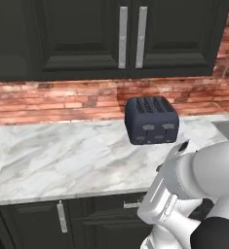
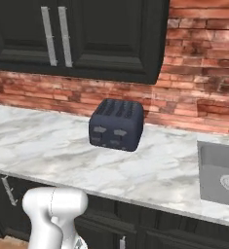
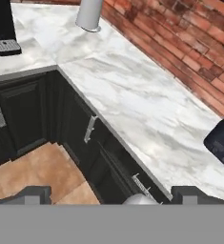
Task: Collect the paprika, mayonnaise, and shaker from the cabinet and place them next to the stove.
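The dark black wall cabinet [image 1: 86, 39] is hanging shut above the white marble table [image 1: 62, 160], so its contents are hidden. Two silver bar handles [image 1: 131, 36] are showing at its door seam. One dark blue four-slot toaster [image 1: 151, 119] is sitting on the table near the red brick wall [image 1: 47, 99]; in the hand view it is cut off at the right edge. The gripper [image 3: 111, 195] is standing spread wide, grasping nothing. A stainless sink [image 2: 219, 179] is being cropped at the right.
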Controlling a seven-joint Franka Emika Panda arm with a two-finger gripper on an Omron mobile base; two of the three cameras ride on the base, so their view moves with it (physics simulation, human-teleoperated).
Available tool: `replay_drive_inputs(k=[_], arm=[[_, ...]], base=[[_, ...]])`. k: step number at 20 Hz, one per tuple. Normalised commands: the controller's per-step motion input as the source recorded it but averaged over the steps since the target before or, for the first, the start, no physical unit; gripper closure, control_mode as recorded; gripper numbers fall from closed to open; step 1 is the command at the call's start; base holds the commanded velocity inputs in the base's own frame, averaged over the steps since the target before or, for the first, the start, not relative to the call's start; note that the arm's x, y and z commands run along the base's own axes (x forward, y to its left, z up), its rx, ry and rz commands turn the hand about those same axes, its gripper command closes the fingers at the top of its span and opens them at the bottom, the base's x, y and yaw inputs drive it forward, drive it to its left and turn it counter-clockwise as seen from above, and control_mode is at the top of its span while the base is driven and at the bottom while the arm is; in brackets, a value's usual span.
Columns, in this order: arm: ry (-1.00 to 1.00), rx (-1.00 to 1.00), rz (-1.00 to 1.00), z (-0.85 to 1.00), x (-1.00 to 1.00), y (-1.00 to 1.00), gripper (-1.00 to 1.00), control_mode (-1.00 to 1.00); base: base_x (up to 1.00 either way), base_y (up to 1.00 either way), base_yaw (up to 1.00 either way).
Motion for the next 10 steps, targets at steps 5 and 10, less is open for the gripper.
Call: replay_drive_inputs(k=[5,10], arm=[[0.0,0.0,0.0,0.0,0.0,0.0,-1.0,1.0],[0.0,0.0,0.0,0.0,0.0,0.0,-1.0,1.0]], base=[[0.0,0.67,-0.29],[0.14,0.69,0.01]])
